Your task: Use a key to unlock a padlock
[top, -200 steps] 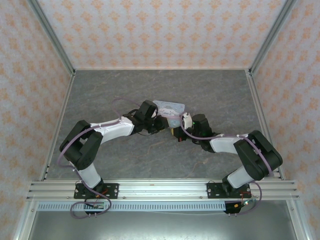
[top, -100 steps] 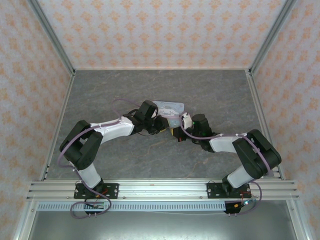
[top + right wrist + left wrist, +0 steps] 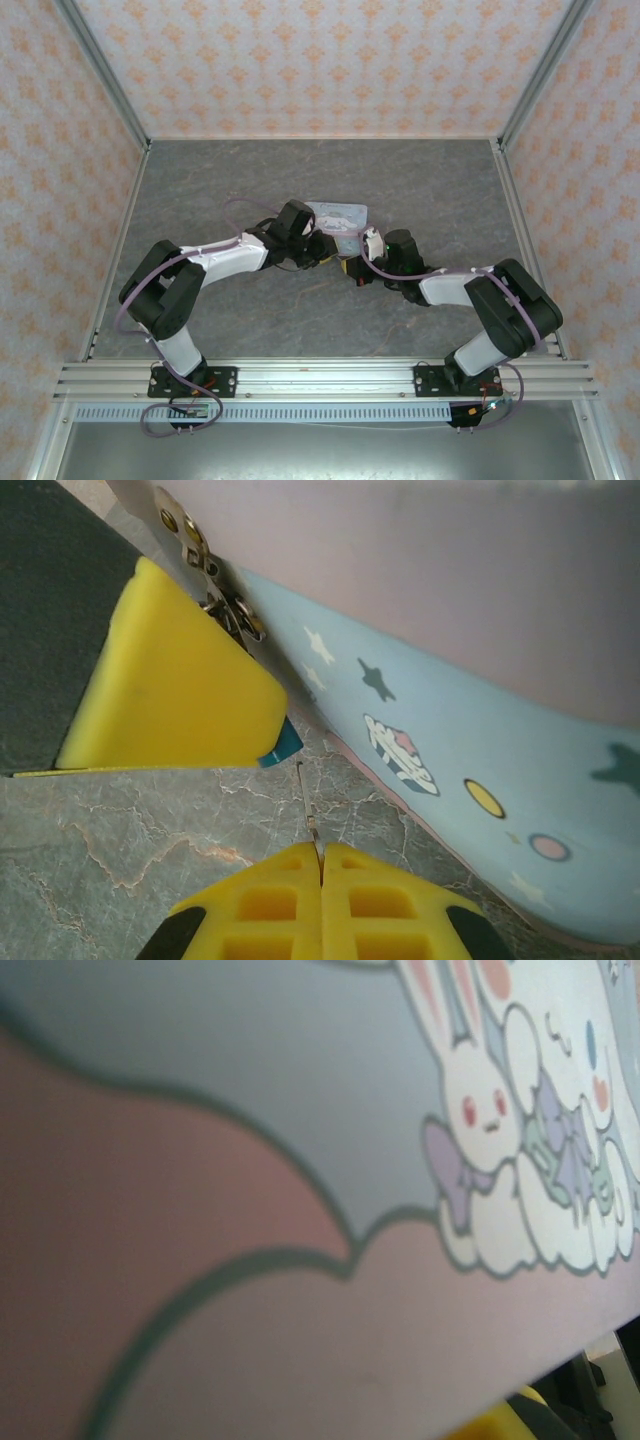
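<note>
A: Hardly anything has shifted; both arms meet at the tin as before
B: Right wrist shows more; right claw clamped on the key, tip just beside the teal padlock under a yellow wedge
A: And the left claw?
B: Cannot tell its grip; its camera catches the tin's rabbit print
</note>
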Action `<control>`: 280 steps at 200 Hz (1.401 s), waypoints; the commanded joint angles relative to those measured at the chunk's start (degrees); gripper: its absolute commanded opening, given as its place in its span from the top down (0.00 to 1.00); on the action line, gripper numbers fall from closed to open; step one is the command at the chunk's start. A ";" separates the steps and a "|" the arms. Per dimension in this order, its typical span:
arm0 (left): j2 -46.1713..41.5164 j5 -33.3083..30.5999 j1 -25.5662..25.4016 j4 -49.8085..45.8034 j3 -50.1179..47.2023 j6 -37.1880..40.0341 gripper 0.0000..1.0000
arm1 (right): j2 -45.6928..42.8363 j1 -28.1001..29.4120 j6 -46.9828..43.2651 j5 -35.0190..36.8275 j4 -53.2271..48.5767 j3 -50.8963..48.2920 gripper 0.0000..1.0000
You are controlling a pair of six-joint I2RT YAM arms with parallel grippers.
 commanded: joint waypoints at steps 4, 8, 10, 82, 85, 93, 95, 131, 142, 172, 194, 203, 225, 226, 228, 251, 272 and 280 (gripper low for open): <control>-0.85 1.06 0.58 1.65 0.04 -0.76 0.87 | -1.98 -0.23 -0.79 -0.77 2.27 -0.94 1.00; -0.82 1.06 0.57 1.67 0.06 -0.76 0.87 | -2.12 -0.27 -0.81 -0.64 2.21 -1.01 1.00; -0.84 1.04 0.57 1.62 0.02 -0.76 0.87 | -2.15 -0.27 -0.78 -0.66 2.24 -1.07 1.00; -0.57 1.47 0.58 1.87 -0.07 -0.87 0.87 | -2.11 -0.27 -0.48 -1.44 2.32 -0.34 1.00; -0.59 1.52 0.59 1.87 -0.10 -0.88 0.87 | -2.05 -0.25 -0.48 -1.49 2.40 -0.33 1.00; -0.67 1.57 0.57 1.91 -0.11 -0.84 0.87 | -1.92 -0.27 -0.35 -1.48 2.70 -0.33 1.00; -0.63 1.56 0.55 1.88 -0.11 -0.89 0.87 | -1.95 -0.23 -0.32 -1.49 2.84 -0.33 1.00; -0.67 1.80 0.56 2.21 -0.32 -1.02 0.87 | -1.04 -0.27 -0.07 -1.99 3.45 0.28 1.00; -0.67 2.00 0.48 2.31 -0.41 -1.02 0.87 | -0.67 -0.27 0.12 -2.15 4.05 0.42 1.00; -0.83 2.43 0.49 2.35 -0.51 -1.13 0.87 | -0.31 -0.27 0.18 -2.27 4.88 0.73 1.00; -1.00 3.24 0.51 2.35 -0.55 -1.20 0.87 | -0.15 -0.26 -0.13 -1.72 5.51 0.63 1.00; -1.16 3.75 0.49 2.38 -0.53 -1.24 0.87 | -0.04 -0.27 -0.22 -1.62 5.77 0.71 1.00; -1.51 4.59 0.49 1.87 -0.32 -0.94 0.87 | 0.28 -0.35 -0.26 -1.36 6.99 0.64 1.00; -1.53 4.62 0.53 1.87 -0.35 -0.94 0.87 | 0.29 -0.36 -0.28 -1.34 7.03 0.64 1.00; -1.57 4.68 0.46 1.80 -0.32 -0.93 0.87 | 0.27 -0.36 -0.17 -1.37 7.20 0.64 1.00; -2.20 5.04 0.51 1.84 -0.64 -1.19 0.87 | 0.37 -0.53 -0.15 -1.27 8.01 0.47 1.00; -2.77 5.54 0.47 2.49 -0.96 -1.77 0.87 | 0.82 -0.70 -0.56 -1.22 7.95 0.55 1.00; -2.97 5.68 0.52 2.48 -0.96 -1.82 0.87 | 1.05 -0.71 -0.66 -1.23 7.88 0.64 1.00</control>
